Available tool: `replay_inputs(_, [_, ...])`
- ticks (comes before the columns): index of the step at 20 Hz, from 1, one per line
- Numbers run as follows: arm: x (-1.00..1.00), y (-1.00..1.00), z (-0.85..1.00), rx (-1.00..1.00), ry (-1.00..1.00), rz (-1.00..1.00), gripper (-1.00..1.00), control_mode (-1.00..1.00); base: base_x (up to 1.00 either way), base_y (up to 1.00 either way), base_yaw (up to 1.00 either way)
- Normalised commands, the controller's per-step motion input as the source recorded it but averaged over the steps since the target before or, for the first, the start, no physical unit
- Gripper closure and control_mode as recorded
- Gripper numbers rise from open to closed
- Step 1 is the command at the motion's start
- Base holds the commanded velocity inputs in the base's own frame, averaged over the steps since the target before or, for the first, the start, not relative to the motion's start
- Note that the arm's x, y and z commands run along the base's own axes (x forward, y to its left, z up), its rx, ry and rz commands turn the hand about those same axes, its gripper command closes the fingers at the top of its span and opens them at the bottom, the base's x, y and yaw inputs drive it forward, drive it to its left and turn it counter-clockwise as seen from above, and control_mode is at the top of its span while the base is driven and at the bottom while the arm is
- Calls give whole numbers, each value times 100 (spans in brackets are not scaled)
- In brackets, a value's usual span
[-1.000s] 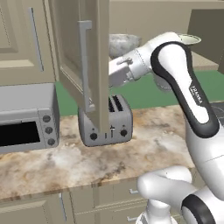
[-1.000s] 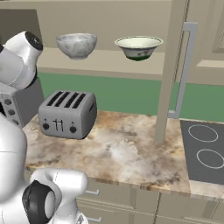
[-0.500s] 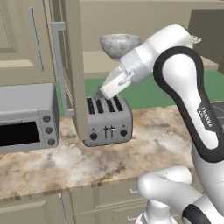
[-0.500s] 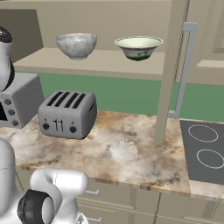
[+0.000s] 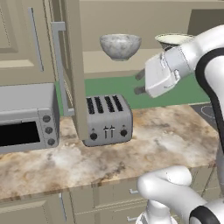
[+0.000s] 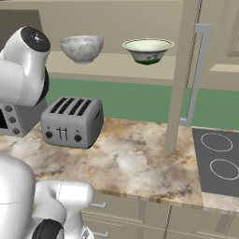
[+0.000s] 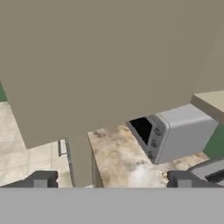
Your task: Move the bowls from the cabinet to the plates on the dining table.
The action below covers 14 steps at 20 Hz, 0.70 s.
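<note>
both base views are looking forward and down from behind the arm, sharing the toaster [image 5: 108, 119] [image 6: 72, 121], the marbled table [image 5: 131, 148] [image 6: 130, 163] and the open cabinet shelf [image 5: 118, 63] [image 6: 116, 65]. the hand view is facing the cabinet door [image 7: 109, 61] closely, with the toaster oven [image 7: 175, 131] beyond.

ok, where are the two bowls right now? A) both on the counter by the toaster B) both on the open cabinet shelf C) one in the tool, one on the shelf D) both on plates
B: the grey bowl and the green bowl both sit on the cabinet shelf, above the toaster.

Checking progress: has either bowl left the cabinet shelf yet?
No, the grey bowl and the green bowl both sit on the cabinet shelf.
</note>
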Motion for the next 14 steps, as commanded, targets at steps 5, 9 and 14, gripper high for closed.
replay_inputs(5, [76,-54,39,-28,-16,-16,-100,-100,0,0,0])
replay_inputs(9, [69,-27,30,-33,-16,-23,-100,-100,0,0,0])
replay_inputs(14, [49,-8,0,-35,-19,-21,-100,-100,0,0,0])
